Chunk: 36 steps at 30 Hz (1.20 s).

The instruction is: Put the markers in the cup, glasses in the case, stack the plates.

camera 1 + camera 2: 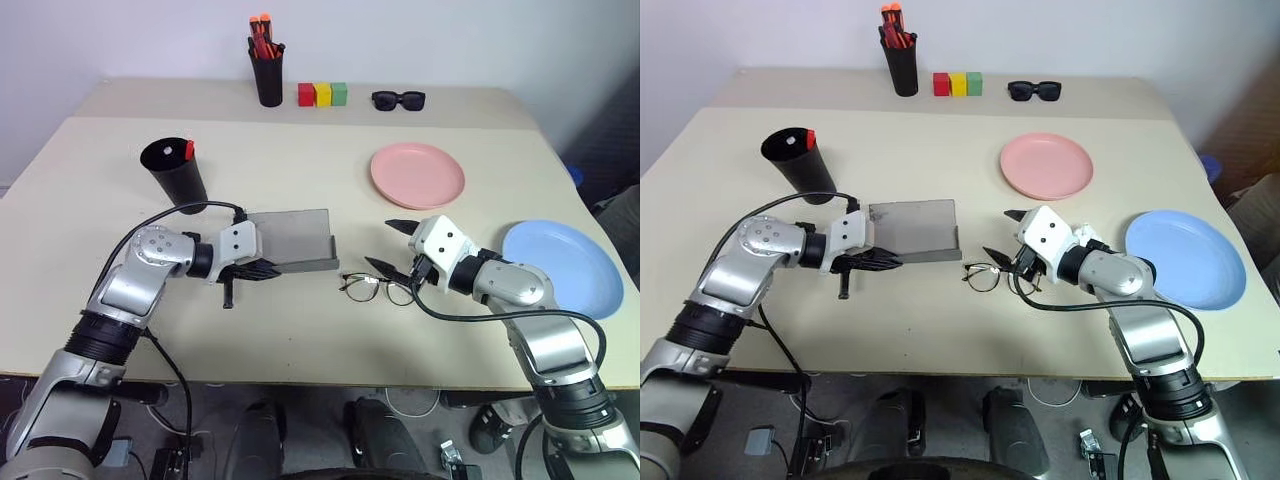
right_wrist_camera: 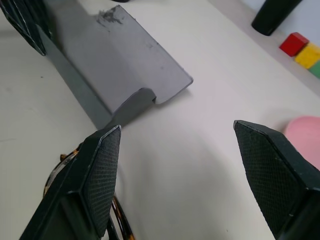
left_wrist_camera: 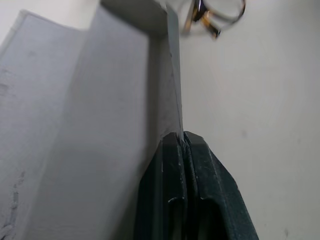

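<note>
Nearest on the bench [image 1: 300, 340], the glasses [image 1: 377, 289] lie beside the open grey case [image 1: 292, 240]. The left claw [image 1: 262, 270] pinches the case's front wall between nearly closed fingers; the right claw [image 1: 392, 246] hangs spread wide over the glasses, holding nothing. Beyond sit the blue plate [image 1: 560, 265], pink plate [image 1: 417, 173] and black cup [image 1: 175, 172].

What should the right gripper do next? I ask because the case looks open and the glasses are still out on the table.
Probably lower the right gripper a little over the glasses and close on the frame. Its fingers are spread wide just above them, the glasses lie flat on the table beside the opened grey case, and the left gripper pinches the case's near wall.
</note>
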Tool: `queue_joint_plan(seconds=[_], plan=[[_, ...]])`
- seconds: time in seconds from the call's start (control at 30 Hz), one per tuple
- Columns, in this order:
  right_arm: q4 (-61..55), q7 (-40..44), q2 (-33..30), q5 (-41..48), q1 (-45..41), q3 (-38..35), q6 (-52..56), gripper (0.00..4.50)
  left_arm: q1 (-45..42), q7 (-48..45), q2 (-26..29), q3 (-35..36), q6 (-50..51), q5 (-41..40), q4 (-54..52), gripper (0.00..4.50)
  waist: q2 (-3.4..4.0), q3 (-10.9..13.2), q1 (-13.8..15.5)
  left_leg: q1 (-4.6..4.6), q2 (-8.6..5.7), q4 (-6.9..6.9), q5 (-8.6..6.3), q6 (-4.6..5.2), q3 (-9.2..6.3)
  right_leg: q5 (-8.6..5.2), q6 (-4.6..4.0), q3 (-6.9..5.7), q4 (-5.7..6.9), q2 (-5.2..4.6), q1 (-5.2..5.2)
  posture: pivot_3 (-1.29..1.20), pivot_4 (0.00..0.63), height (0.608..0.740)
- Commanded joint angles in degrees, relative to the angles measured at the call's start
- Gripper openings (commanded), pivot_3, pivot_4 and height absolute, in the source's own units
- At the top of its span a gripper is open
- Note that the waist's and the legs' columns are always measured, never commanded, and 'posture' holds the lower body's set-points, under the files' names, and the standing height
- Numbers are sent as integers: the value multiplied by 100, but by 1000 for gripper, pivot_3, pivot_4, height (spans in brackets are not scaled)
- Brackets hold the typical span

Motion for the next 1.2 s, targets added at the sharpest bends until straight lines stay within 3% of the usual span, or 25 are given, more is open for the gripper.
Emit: queue_joint_plan(seconds=[0.03,0.1,0.37,0.63,0.8,0.9,1.0,1.17,1.2], plan=[[-288,69,-140,4,-57,19,-7,3671,-204,170,-69,54,-393,161,105,1863,0,0,0,0,0,0,0,0,0,0,0,0,0,-1,0,0,150,725],[-355,134,-258,-97,-29,78,-19,3671,-220,285,-109,95,-562,218,178,2840,0,0,-5,0,0,0,-1,1,1,0,1,0,0,-1,0,0,150,725],[-509,406,-958,-591,-58,409,84,3671,-244,487,-82,695,-65,-344,-451,2840,1,0,-12,0,1,0,-1,1,0,1,2,0,2,0,-2,0,150,725],[-529,227,-1115,-1148,148,596,-4,3671,1383,1220,-196,916,828,-870,-2985,2840,5,-2,-42,2,2,-1,-2,3,1,1,3,3,4,-1,-1,0,150,725],[-523,139,-1032,-1367,191,760,-8,3671,2362,1565,-327,926,1126,-1066,-3584,2840,5,-3,-25,7,2,2,-2,3,0,-1,-1,4,6,-1,2,0,150,725],[-423,25,-973,-1512,159,818,-138,3671,2528,1710,-349,989,1191,-1134,-3634,2840,4,-3,-3,7,2,4,-2,3,-1,-8,-13,3,4,-2,4,0,150,725],[-328,-5,-920,-1594,160,889,-205,2878,2548,1859,-363,1097,1196,-1155,-3480,2888,3,-3,-12,7,1,4,-2,3,0,-8,-14,3,4,-2,4,0,150,725],[-207,11,-856,-1707,176,939,-234,312,2540,2022,-457,1274,1206,-1335,-3398,2888,4,-3,-15,8,2,3,-2,3,0,-8,-13,3,4,-1,4,0,150,725],[-201,23,-853,-1722,186,942,-243,85,2547,2041,-465,1295,1210,-1359,-3398,2888,4,-4,-15,8,2,3,-2,3,1,-8,-13,3,3,-1,4,0,150,725]])
